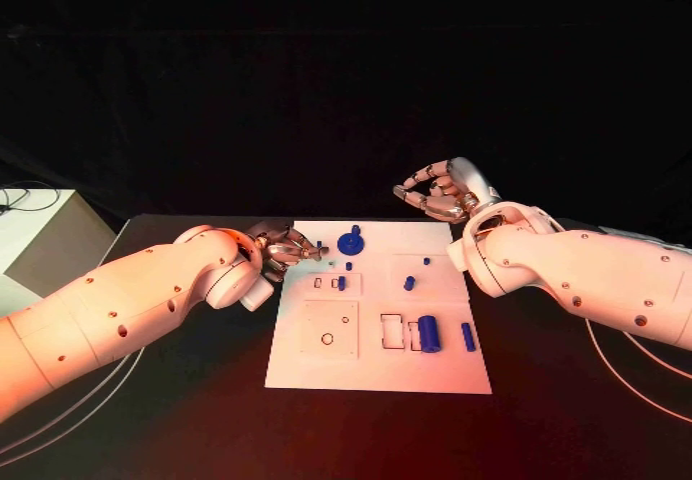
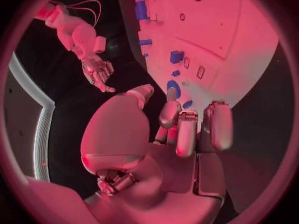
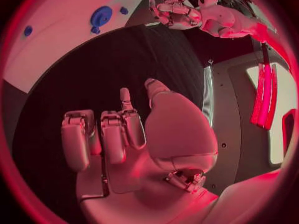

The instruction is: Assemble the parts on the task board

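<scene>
Black surface [image 1: 173,420], white task board [image 1: 378,370] with blue parts [image 1: 428,333]; left robot hand [image 1: 286,247] curled empty at board's edge, right robot hand [image 1: 444,192] raised, curled, empty.

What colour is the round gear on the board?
Blue. The gear shows best in the right wrist view.

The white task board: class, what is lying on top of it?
On the task board lie small blue parts: a round one near the far edge, a cylinder and a thin bar. The left hand covers its far-left edge.
</scene>
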{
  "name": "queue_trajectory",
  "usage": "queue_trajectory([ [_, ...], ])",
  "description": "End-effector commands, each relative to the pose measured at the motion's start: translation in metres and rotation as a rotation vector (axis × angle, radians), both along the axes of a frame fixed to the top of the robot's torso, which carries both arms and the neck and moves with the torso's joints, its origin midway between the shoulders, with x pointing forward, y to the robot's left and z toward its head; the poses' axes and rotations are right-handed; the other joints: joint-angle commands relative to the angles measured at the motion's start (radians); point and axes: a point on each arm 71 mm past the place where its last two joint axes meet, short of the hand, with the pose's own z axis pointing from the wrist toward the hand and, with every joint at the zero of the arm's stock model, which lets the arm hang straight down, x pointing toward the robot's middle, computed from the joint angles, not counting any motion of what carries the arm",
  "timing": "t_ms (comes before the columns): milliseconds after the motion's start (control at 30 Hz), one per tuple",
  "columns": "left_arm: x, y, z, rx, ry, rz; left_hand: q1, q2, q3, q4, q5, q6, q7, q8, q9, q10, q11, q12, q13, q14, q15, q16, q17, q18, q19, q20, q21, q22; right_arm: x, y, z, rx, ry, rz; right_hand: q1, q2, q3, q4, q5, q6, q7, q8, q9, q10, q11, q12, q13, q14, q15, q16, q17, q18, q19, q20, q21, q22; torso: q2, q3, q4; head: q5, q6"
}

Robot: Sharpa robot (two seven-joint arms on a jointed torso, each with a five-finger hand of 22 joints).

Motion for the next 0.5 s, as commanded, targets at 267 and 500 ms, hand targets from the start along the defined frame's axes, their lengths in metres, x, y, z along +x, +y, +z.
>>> queue_trajectory([
  [267, 0.010, -0.014, 0.003, 0.259, 0.043, -0.110, -0.018, 0.013, -0.014, -0.002, 0.008, 0.025, -0.017, 0.043, 0.037, -0.001, -0.017, -0.003, 0.003, 0.106, -0.007, 0.003, 0.263, -0.020, 0.006, -0.007, 0.002, 0.003, 0.004, -0.009, 0.000, 0.007, 0.086, 0.026, 0.018, -0.003, 0.001, -0.002, 0.033, -0.026, 0.003, 0.005, 0.016, -0.006, -0.001, -0.001, 0.119, 0.106, -0.005, 0.004, 0.263, -0.017, 0.083, -0.008, -0.002, 0.227, -0.004, 0.0051, -0.0021, 0.001, -0.010],
  [500, 0.012, -0.029, 0.003, 0.356, 0.072, -0.203, -0.098, 0.014, -0.058, 0.001, 0.003, 0.013, -0.026, 0.085, 0.099, 0.000, -0.026, -0.002, 0.004, 0.106, -0.015, 0.003, 0.263, -0.022, 0.010, -0.016, 0.004, 0.009, 0.005, -0.012, 0.001, -0.010, 0.101, 0.021, 0.019, -0.007, 0.001, -0.001, 0.047, -0.032, 0.005, 0.005, 0.022, -0.008, 0.001, -0.002, 0.118, 0.106, -0.003, 0.004, 0.263, -0.016, 0.082, -0.007, -0.004, 0.226, -0.001, 0.0047, -0.0040, 0.002, -0.016],
])
